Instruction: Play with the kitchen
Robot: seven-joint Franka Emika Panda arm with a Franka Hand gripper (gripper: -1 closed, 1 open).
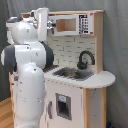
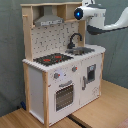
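Note:
The kitchen (image 2: 60,75) is a tall toy of pale wood and white panels. In the second exterior view it shows a grey hood (image 2: 49,20), a red-ringed black hob (image 2: 52,59), a black faucet (image 2: 75,39), knobs (image 2: 65,75) and an oven door (image 2: 64,95). In the first exterior view the kitchen (image 1: 95,100) stands right of my white arm, with its faucet (image 1: 85,59) over the sink (image 1: 75,74). My gripper (image 1: 50,24) is raised to the top shelf, beside the microwave panel (image 1: 70,24). The second exterior view shows the gripper (image 2: 78,14) at the upper right corner, above the faucet.
My bulky white arm (image 1: 27,75) stands close against the kitchen's left side in the first exterior view. A wooden table top (image 2: 105,107) carries the kitchen. A grey curtain (image 2: 10,50) hangs behind it.

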